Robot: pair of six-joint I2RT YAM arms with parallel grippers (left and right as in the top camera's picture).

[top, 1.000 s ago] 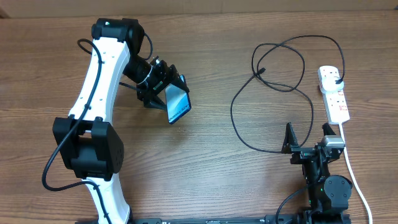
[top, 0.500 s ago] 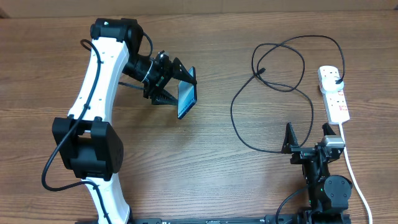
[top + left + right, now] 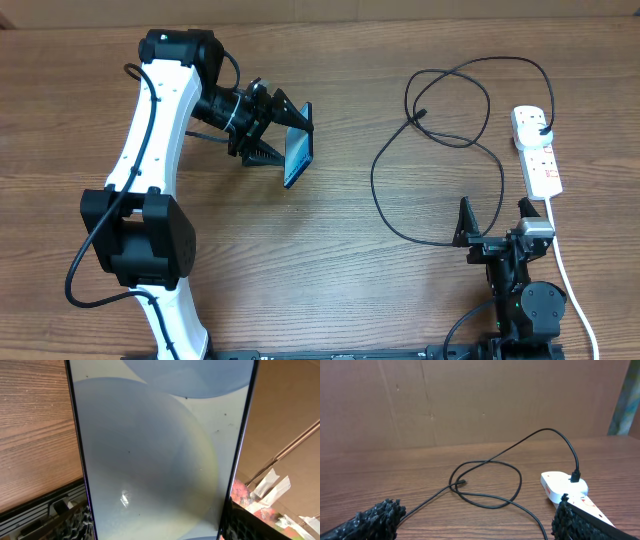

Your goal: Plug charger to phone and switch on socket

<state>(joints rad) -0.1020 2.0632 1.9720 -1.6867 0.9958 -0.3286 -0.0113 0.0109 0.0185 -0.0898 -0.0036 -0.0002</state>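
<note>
The phone (image 3: 297, 148) is clamped by its edges between the left fingers (image 3: 264, 154) in the upper left of the overhead frame, raised off the counter (image 3: 330, 260) and tipped on edge, presumably so that its port can be presented to the cable. The right fingers (image 3: 465, 222) are spread wide and empty at the lower right. They are judged ready to fetch the connector tip (image 3: 421, 113) of the charger (image 3: 373, 180), which is looped at the upper right and plugged into the socket (image 3: 541, 160).

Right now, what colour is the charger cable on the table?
The charger cable is black, clearest in the right wrist view.
</note>
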